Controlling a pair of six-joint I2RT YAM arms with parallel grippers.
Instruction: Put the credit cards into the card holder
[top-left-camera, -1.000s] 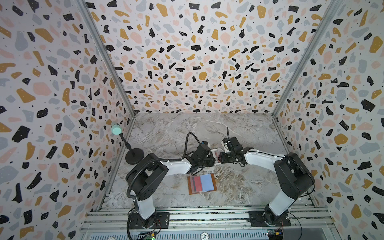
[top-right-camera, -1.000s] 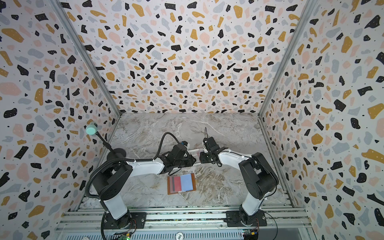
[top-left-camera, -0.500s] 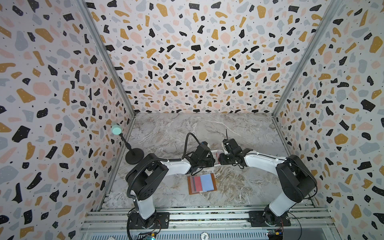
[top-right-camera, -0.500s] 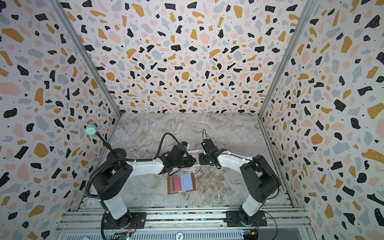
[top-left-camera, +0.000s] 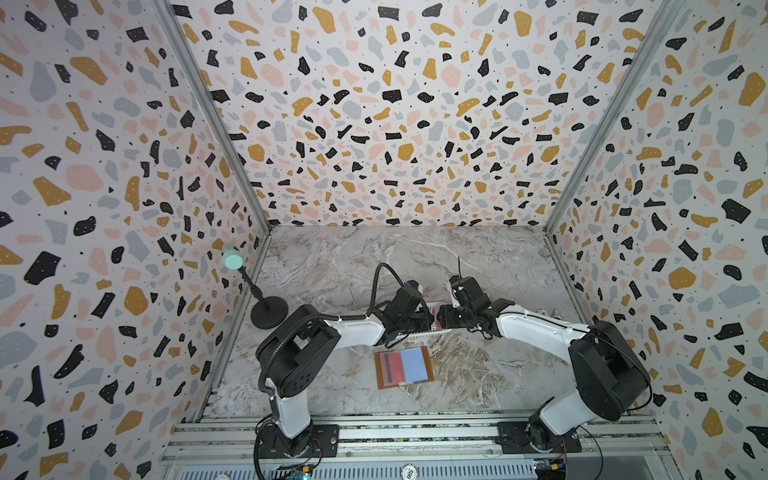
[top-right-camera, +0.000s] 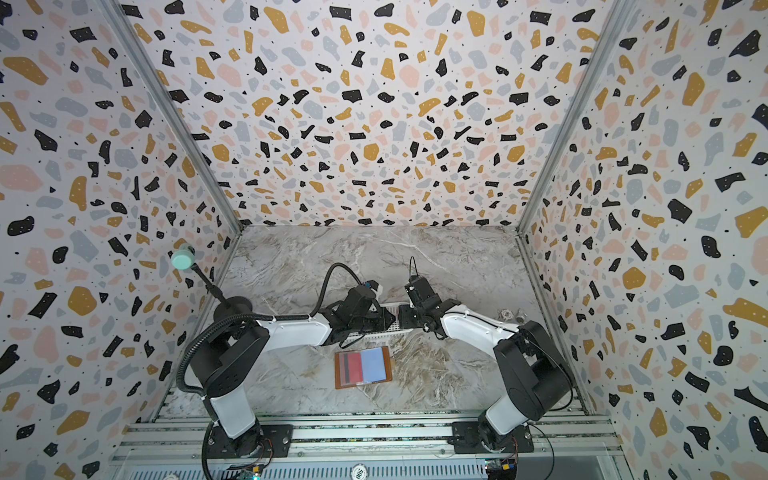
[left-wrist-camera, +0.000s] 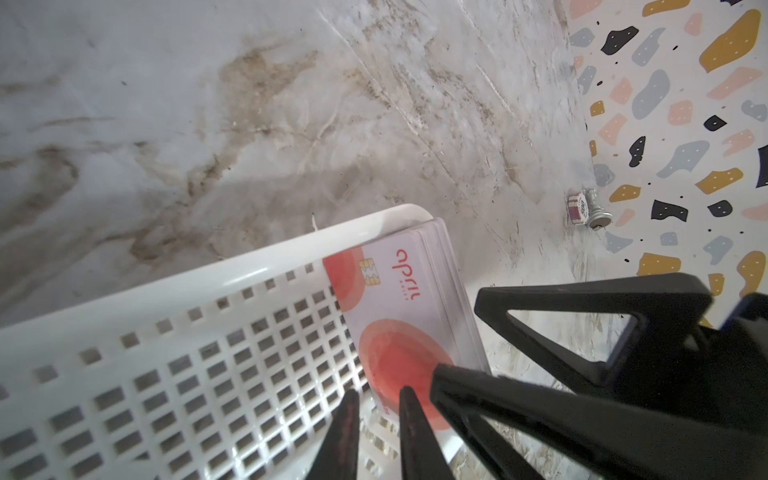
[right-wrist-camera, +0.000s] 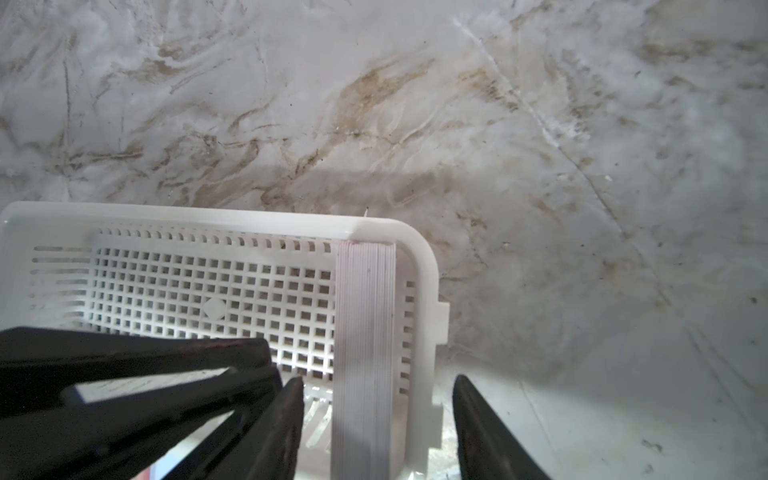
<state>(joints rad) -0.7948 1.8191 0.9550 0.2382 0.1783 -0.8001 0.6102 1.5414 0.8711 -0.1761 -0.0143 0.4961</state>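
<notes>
Credit cards (right-wrist-camera: 363, 316) (1 stack) and basket wall (right-wrist-camera: 424, 257) sit inside the released right claw (right-wrist-camera: 377, 380); closing could grab both. Left claw (left-wrist-camera: 379, 392): cannot tell.

Terrazzo-patterned walls (top-left-camera: 374, 124) in pink, ochre, grey and black enclose a grey-veined marble worktop (top-left-camera: 332, 257); metal rails (top-left-camera: 216, 108) line the corners.

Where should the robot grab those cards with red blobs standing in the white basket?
Probably by their top edge, coming down from above. The credit cards stand on edge, packed against the basket end wall, so only the top edges and the front face are free.
</notes>
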